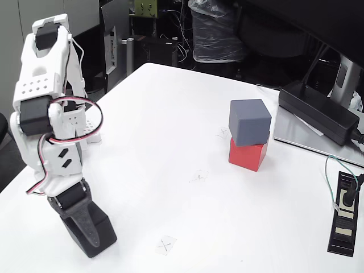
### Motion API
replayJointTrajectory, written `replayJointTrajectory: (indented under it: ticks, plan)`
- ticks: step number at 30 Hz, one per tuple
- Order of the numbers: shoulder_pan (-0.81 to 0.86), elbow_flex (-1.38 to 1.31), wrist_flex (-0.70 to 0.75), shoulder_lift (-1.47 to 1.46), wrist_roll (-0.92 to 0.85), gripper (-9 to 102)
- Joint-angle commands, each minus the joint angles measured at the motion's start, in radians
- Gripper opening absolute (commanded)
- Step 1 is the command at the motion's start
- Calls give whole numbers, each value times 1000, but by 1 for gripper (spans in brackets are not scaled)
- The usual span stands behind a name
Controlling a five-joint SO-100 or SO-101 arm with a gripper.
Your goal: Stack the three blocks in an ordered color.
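Note:
A slate blue-grey block (249,121) sits on top of a bright red block (248,154) at the right of the white table, turned slightly askew on it. The white arm stands at the far left of the fixed view and reaches down to the table's front left. There its dark gripper (91,236) is closed around the black block (98,232), which rests low at the table surface. Black jaws and black block blend together, so the fingertips are hard to make out. The gripper is far left of the two-block stack.
A long black power brick (318,109) with a cable lies on a grey monitor base (301,139) at the back right. A small black strip (345,219) with wires lies at the right edge. Small tape crosses (165,245) mark the white table (170,125).

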Motion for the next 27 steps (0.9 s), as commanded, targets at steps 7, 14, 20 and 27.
replayJointTrajectory:
  ticks: [7, 14, 20, 27]
  plan:
    - [-89, -26, 8, 17, -9, 9]
    - [-156, -195, 100, 17, -11, 9]
    - [-235, -474, 328, 17, -12, 9]
    - [-328, -741, 356, 17, -8, 9]
